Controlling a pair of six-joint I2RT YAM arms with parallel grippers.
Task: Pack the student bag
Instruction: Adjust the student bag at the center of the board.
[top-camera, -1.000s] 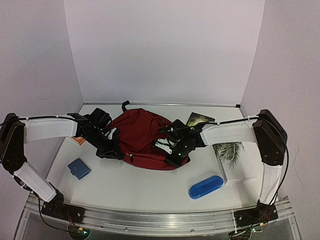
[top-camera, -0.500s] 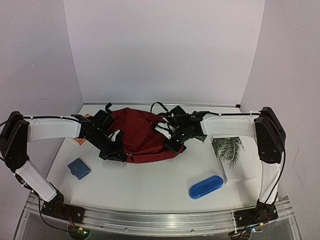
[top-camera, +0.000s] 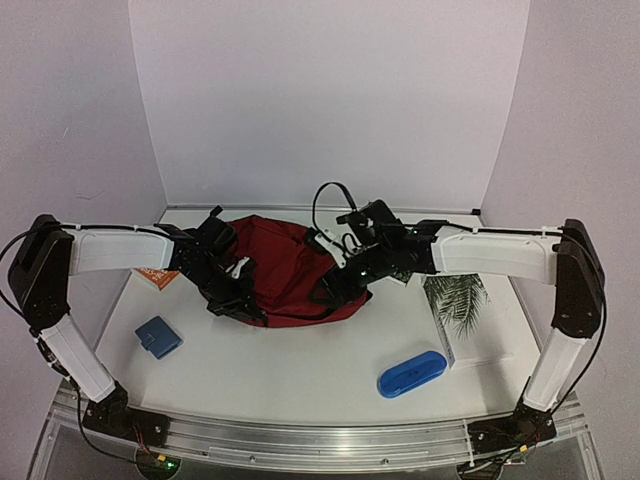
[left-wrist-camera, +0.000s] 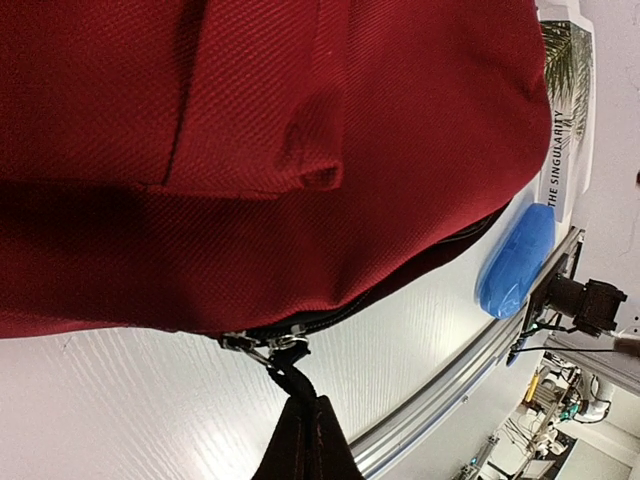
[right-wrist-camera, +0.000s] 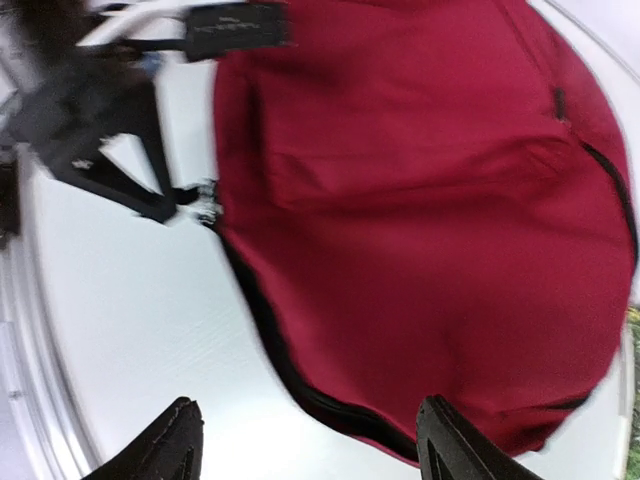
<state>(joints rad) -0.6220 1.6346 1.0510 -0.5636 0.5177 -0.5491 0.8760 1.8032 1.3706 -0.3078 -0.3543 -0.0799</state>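
The student bag (top-camera: 285, 268), dark red with a black zipper line, lies on the white table between both arms. My left gripper (top-camera: 243, 303) is at its front left edge, shut on the black zipper pull cord (left-wrist-camera: 286, 378); in the left wrist view the closed gripper (left-wrist-camera: 305, 445) pinches that cord just below the metal sliders. My right gripper (top-camera: 335, 288) hovers over the bag's right front part. In the right wrist view the gripper (right-wrist-camera: 312, 448) stands open, fingertips (right-wrist-camera: 180, 440) apart over the bag (right-wrist-camera: 420, 200) and its zipper (right-wrist-camera: 270, 345), holding nothing.
A blue oblong case (top-camera: 411, 373) lies front right and a small blue square item (top-camera: 158, 337) front left. A palm-leaf book (top-camera: 462, 305) sits right of the bag, an orange object (top-camera: 160, 277) to its left. A black cable (top-camera: 325, 195) loops up from my right gripper.
My right gripper has opened, let go of the bag's right edge and drawn back over the bag. The bag has slumped flatter. The left gripper stays shut on the zipper pull.
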